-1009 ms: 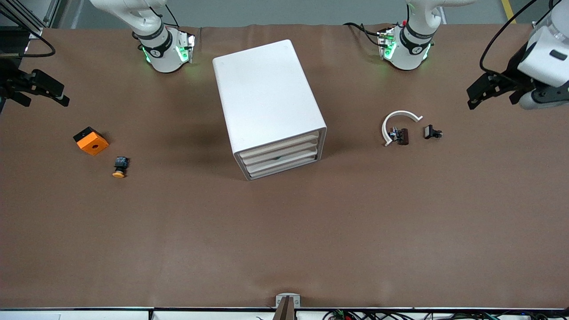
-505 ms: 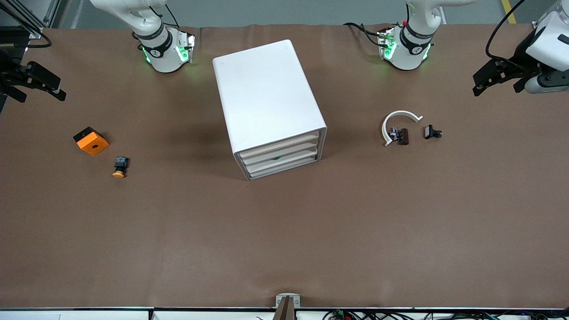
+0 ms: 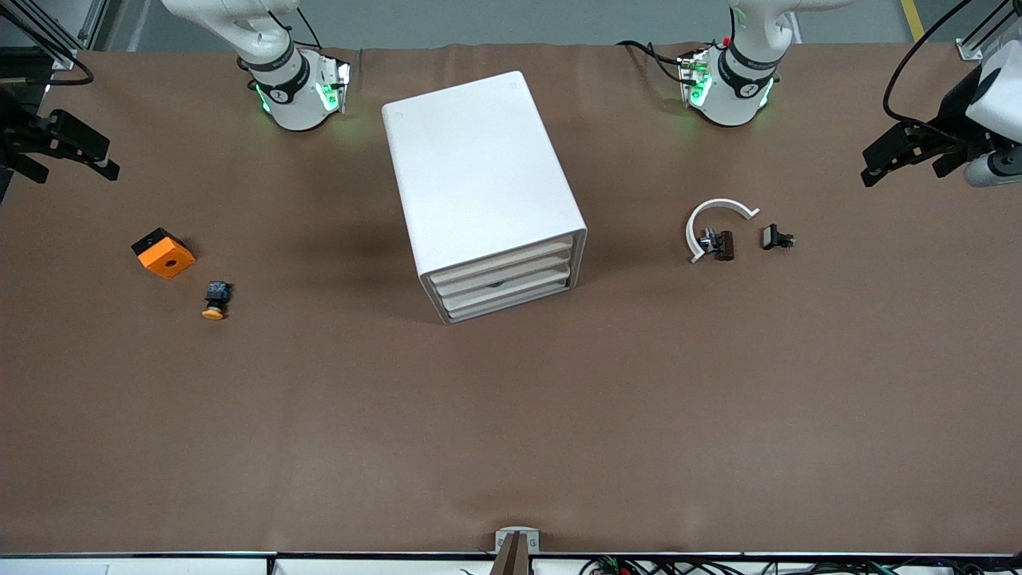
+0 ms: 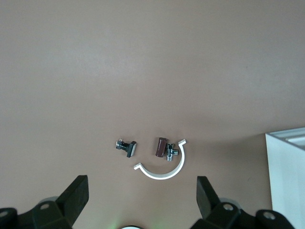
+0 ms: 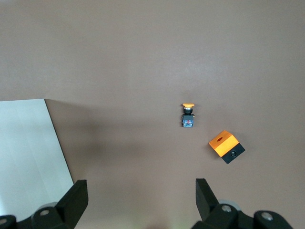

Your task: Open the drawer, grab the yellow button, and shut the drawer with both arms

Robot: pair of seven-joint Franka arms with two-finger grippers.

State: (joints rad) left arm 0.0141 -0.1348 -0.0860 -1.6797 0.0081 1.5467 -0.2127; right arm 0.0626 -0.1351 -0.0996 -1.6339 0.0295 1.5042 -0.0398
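Up at the edges, both tools hang with fingers spread and nothing between them: the left tool [image 3: 888,153] over the left arm's end of the surface [image 3: 511,415], the right tool [image 3: 76,148] over the right arm's end. Below the right one, the yellow button [image 3: 213,301] lies on its side in the open, just beside an orange box [image 3: 163,253] and nearer the front camera than it. Its long axis runs toward that camera, yellow cap leading, dark body trailing. At mid-surface the drawer cabinet [image 3: 479,184] shows all three drawers [image 3: 501,281] pushed in. As I judge it, button out and drawers shut fits a finished job; it equally fits a start if another button waits inside, which I cannot see.
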